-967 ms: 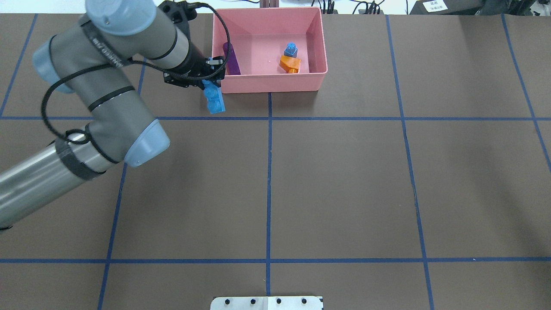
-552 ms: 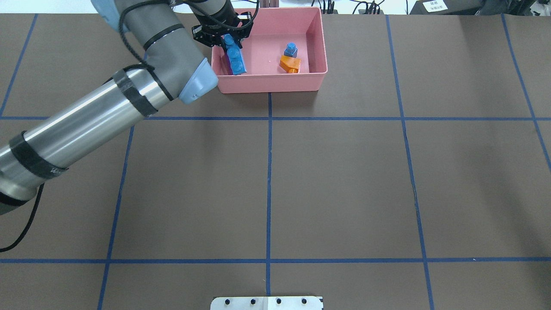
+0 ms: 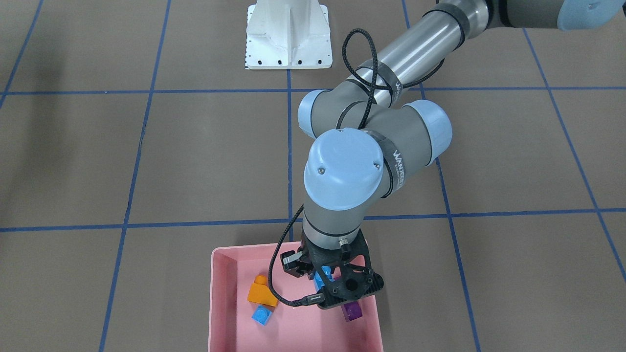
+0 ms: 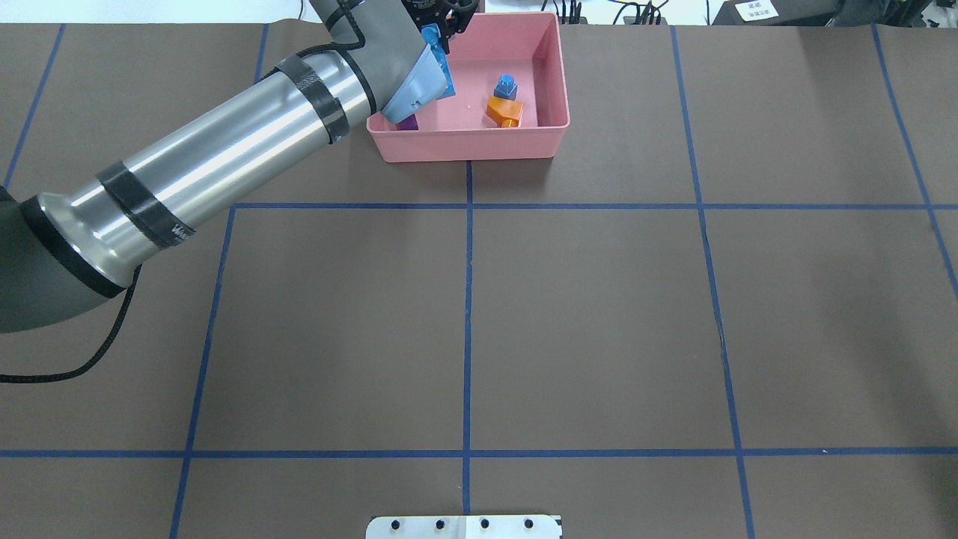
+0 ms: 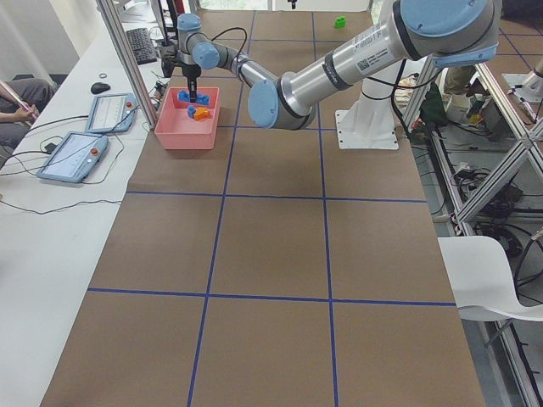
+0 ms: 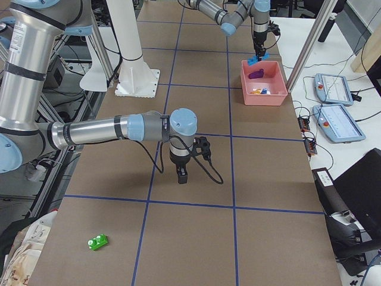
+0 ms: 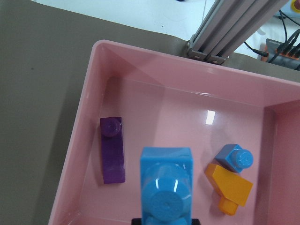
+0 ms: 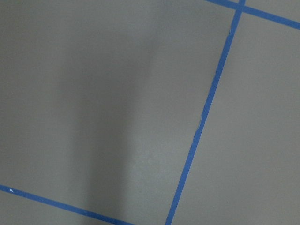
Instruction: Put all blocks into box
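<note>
Most of the left gripper (image 3: 325, 284) hides under its own wrist; we see it clamped on the long blue brick (image 7: 166, 185), reaching straight down over the box (image 4: 468, 142). We cannot tell whether the right gripper (image 6: 181, 176), pointing down well away, is open.

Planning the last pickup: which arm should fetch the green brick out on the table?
Right. The right gripper hangs over the table much nearer the green brick. The left gripper is at the far end, holding the blue brick over the pink box.
</note>
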{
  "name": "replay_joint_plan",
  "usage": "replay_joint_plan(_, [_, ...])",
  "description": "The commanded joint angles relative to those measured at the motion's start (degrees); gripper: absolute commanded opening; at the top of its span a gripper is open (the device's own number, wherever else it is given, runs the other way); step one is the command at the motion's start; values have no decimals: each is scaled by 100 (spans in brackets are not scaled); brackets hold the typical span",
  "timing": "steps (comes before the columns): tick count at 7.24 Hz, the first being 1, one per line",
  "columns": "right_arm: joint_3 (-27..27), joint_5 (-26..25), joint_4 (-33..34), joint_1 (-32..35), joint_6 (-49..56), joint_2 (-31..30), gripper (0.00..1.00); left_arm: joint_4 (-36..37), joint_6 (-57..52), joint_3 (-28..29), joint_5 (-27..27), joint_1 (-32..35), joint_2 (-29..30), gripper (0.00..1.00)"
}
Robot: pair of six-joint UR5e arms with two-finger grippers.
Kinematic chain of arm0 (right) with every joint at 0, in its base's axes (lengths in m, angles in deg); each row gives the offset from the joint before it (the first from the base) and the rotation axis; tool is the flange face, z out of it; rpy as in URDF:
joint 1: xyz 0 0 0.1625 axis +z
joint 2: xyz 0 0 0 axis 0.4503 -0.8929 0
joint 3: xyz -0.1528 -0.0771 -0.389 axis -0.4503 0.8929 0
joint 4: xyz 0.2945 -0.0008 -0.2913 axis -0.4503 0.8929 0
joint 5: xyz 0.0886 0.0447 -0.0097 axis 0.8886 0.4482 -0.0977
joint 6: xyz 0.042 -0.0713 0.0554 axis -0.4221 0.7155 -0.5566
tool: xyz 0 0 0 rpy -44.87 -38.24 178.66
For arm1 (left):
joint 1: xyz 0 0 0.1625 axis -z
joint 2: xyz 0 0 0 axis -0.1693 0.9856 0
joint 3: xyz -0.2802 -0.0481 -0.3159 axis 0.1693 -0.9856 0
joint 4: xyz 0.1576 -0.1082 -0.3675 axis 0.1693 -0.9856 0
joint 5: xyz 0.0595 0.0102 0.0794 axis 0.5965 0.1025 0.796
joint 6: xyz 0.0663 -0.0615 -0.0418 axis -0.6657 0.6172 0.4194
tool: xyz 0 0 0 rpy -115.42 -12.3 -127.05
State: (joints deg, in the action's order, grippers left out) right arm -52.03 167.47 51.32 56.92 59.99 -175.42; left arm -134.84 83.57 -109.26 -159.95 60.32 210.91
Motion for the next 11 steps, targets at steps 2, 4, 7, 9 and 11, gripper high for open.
replay_joint_plan(2, [3,14,-70,25,20,-123,99,-47,-64,148,-19,-83,66,100])
replay_joint_plan(4, [-76,22,-148,121,38,-437,99,40,-502,-377,-333,-39,-99,100])
replay_joint_plan(7, [178,5,-2164,122,-85,-1911,99,575,-1659,-2981,-740,49,-2193,100])
replay_joint_plan(9, [1157,-30,-4110,122,-15,-2511,99,577,-2460,-4320,-740,154,-3740,100])
replay_joint_plan(11, [2589,-39,-5986,122,37,-2723,99,568,-3629,-5149,-740,242,-5053,100])
